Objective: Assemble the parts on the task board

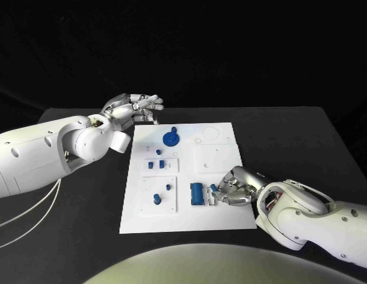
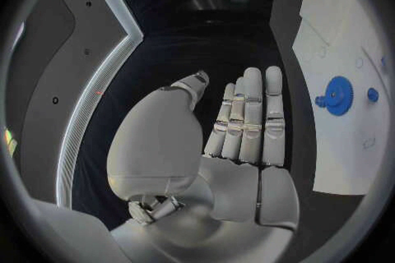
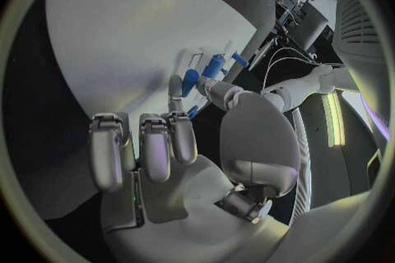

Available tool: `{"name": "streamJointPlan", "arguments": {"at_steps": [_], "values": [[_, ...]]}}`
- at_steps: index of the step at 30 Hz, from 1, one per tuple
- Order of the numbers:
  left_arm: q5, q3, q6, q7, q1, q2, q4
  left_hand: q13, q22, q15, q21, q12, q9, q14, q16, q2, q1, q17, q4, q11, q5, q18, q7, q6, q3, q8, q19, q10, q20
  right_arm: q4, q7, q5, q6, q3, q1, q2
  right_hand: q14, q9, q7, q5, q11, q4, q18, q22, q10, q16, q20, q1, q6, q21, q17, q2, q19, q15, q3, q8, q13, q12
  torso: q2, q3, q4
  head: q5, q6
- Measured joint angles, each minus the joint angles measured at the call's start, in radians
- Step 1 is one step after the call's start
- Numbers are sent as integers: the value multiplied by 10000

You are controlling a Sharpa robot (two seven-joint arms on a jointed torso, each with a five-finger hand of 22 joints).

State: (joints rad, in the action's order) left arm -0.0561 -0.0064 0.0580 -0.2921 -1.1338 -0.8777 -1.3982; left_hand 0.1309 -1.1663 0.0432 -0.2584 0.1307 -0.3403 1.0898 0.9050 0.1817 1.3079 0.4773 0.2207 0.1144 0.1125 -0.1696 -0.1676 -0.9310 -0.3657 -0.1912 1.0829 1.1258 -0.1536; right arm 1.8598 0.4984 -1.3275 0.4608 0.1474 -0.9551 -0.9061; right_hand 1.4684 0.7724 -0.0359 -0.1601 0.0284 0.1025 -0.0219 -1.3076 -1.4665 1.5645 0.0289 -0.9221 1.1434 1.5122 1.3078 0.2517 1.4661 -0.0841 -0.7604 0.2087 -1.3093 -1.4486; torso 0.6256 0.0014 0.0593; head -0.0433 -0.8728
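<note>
The white task board (image 1: 220, 208) lies in the middle of the black table. A blue gear (image 1: 172, 138) sits near the board's far edge, also seen from the left wrist as the blue gear (image 2: 336, 95). Several small blue parts (image 1: 157, 198) stand in the left side of the board, and a blue cylinder (image 1: 197, 192) lies nearer the front. My right hand (image 1: 235, 189) is held above the board just right of the cylinder. Its thumb and one fingertip pinch a small blue part (image 3: 190, 78). My left hand (image 1: 135, 110) hovers off the board's far left corner, fingers straight and together, holding nothing.
The black table (image 1: 303, 142) extends to the right of the board and beyond its far edge. My left forearm (image 1: 38, 154) crosses the table's left side, with a thin white cable (image 1: 30, 210) hanging below it.
</note>
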Motion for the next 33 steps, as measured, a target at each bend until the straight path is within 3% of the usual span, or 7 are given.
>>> {"name": "streamJointPlan", "arguments": {"at_steps": [33], "values": [[0,0,-13,17,0,-22,-7,7,10,0,0,0,4,0,0,0,0,0,43,0,0,0,0,0,43,0,35,0,35,46,-68,309,-206,0,47,80,-35,-43,71,-124,40,26,0,3,35,0,0,61,142,0,-3,62,0,-36,27,-1,-1,-114,-5,-6,3,-104,1]]}}
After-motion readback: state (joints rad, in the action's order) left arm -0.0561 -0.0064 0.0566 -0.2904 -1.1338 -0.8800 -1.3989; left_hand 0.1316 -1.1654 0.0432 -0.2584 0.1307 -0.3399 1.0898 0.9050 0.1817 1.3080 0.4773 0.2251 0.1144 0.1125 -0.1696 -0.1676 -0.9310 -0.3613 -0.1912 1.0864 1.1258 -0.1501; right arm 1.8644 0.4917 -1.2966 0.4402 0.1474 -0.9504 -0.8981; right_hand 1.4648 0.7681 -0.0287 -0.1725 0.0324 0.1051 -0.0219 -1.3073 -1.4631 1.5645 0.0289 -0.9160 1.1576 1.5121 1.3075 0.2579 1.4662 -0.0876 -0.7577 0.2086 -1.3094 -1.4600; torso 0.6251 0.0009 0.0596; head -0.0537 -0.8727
